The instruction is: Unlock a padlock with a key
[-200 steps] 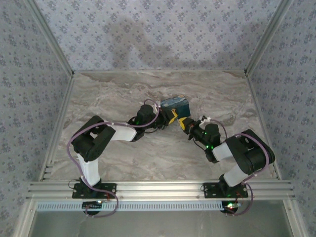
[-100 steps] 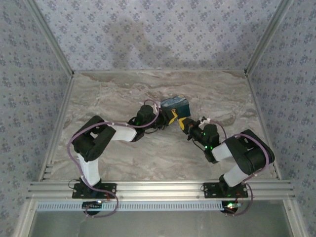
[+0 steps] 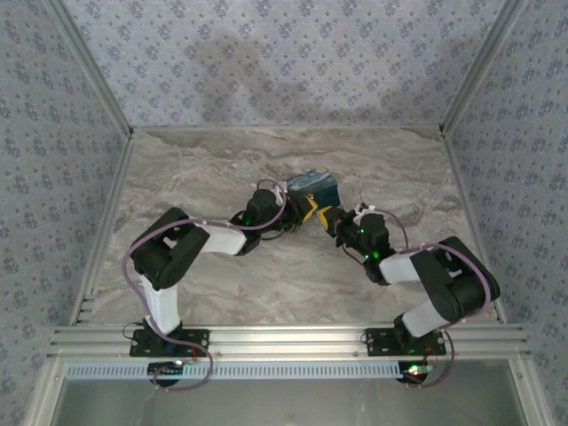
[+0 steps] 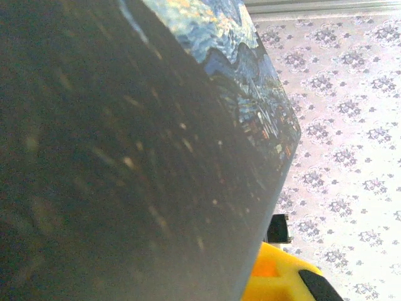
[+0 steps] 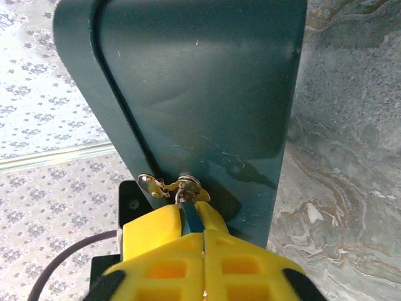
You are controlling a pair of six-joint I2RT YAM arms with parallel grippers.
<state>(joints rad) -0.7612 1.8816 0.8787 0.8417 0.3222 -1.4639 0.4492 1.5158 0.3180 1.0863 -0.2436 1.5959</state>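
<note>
The tiny bluish padlock point(image 5: 190, 217) hangs from the brass latch point(image 5: 164, 186) on the front of the blue night-sky box point(image 5: 207, 81). My right gripper point(image 5: 199, 212) is shut on the padlock, its yellow fingers pressed together just below the latch. No key is visible. In the top view the box point(image 3: 315, 186) sits mid-table, with my left gripper point(image 3: 302, 209) at its near left side and my right gripper point(image 3: 330, 218) at its near right. In the left wrist view the box point(image 4: 125, 157) presses close, one yellow finger point(image 4: 276, 282) beside it, gripping the box.
The marble table point(image 3: 222, 160) stretches out around the box, with patterned walls on three sides. An aluminium rail point(image 3: 284, 342) runs along the near edge by the arm bases. Both forearms crowd the space just in front of the box.
My right arm has pushed forward and left, bringing its gripper closer against the box front. The left arm has stayed put, and the box has shifted slightly back and to the left.
</note>
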